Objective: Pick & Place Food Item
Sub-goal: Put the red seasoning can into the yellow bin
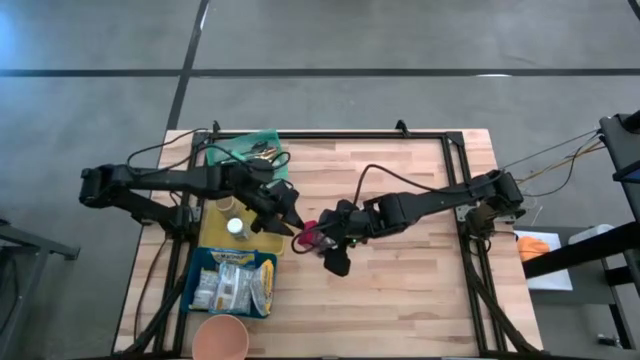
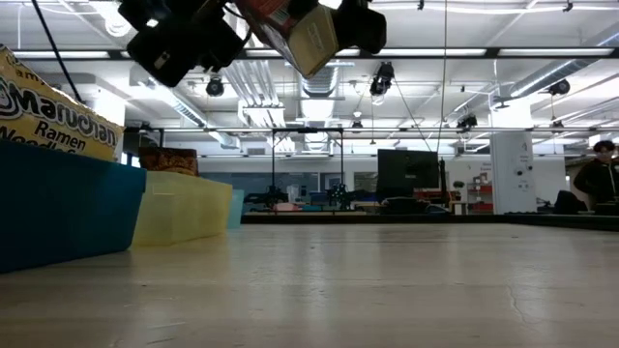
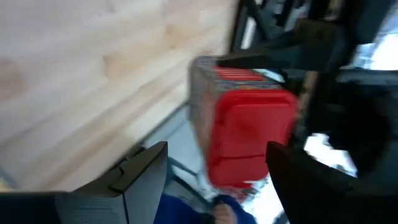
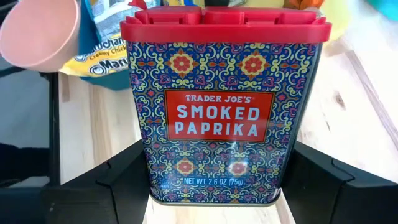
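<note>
Currently the right gripper (image 1: 312, 238), fingers clamped on the smoked paprika tin (image 4: 225, 106), holds it above mid-worktop (image 1: 400, 290) beside the left gripper (image 1: 292, 222), whose fingers are released; placement remains outstanding.

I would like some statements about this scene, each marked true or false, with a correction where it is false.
1. The right gripper holds a tin of smoked paprika. True.
2. The tin has a green lid. False: its lid is red.
3. The left gripper is shut on the tin. False: its fingers stand open beside the tin, and only the right gripper holds it.
4. A blue bin at the table's left side holds ramen packets. True.
5. The pink cup stands at the middle of the table. False: it stands at the near left edge, below the blue bin in the high view.
</note>
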Available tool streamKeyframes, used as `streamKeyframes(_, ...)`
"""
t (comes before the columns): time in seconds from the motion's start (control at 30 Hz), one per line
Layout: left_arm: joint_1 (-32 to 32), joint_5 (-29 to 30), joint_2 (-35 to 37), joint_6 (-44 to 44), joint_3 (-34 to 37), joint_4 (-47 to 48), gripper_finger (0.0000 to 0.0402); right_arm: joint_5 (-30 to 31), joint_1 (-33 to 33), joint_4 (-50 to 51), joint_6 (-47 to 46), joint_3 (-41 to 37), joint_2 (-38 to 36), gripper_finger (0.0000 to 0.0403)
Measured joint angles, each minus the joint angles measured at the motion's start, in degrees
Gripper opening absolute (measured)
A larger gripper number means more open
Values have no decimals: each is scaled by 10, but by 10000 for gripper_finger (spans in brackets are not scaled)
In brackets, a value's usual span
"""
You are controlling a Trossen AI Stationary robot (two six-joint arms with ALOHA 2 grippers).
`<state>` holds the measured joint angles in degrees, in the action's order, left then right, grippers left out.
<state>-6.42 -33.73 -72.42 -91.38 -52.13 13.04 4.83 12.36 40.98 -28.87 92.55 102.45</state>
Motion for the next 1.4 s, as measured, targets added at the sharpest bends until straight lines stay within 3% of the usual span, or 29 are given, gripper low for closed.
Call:
streamKeyframes(0.17, 1, 43, -7, 54, -37, 78, 277, -10, -1, 0, -10, 0, 0, 279)
streamKeyframes(0.47, 7, 57, -14, 83, -88, 72, 277, -6, -6, -5, -12, 0, 0, 279)
streamKeyframes(1.2, 16, 56, -27, 76, -97, 70, 278, -18, -5, -5, -27, 0, 0, 279)
streamKeyframes(1.4, 17, 57, -27, 86, -97, 81, 310, -19, -1, 8, -38, 0, 0, 279)
